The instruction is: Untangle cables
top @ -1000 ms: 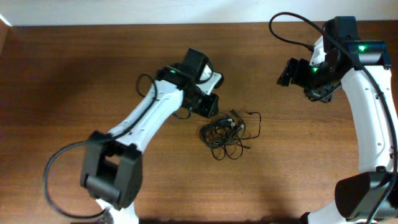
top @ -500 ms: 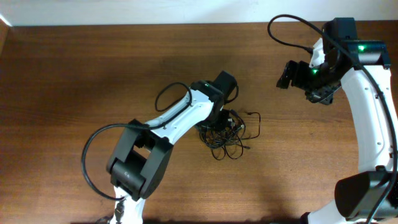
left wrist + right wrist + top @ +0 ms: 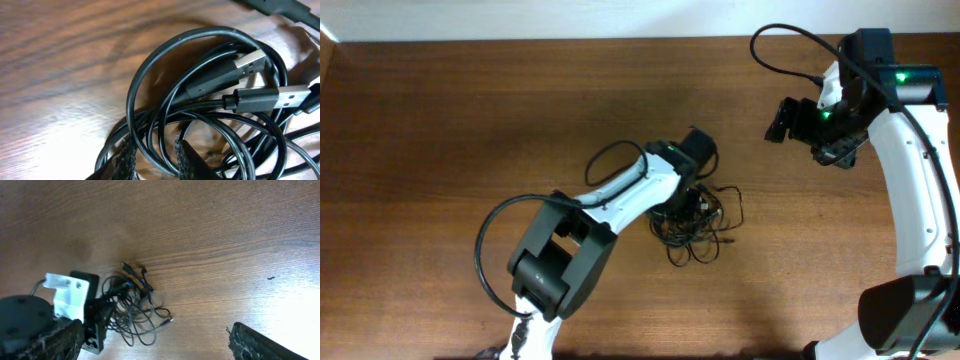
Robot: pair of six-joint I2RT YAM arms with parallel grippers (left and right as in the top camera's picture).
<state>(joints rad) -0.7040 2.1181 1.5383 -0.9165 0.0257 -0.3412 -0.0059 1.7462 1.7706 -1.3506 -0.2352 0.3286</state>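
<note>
Cables (image 3: 695,225) are bunched, plugs (image 3: 270,97) pointed right in left wrist view; left gripper (image 3: 156,162) grasp cannot be told, right gripper (image 3: 155,345) is spread

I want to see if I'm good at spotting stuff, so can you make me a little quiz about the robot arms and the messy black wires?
1. True or false: the right gripper is open and well apart from the tangle of thin black cables.
2. Which gripper is down at the tangle? A. the left gripper B. the right gripper C. neither
3. Fill in: the cables lie on a brown ___ table.
Key: 1 true; 2 A; 3 wooden.
</note>
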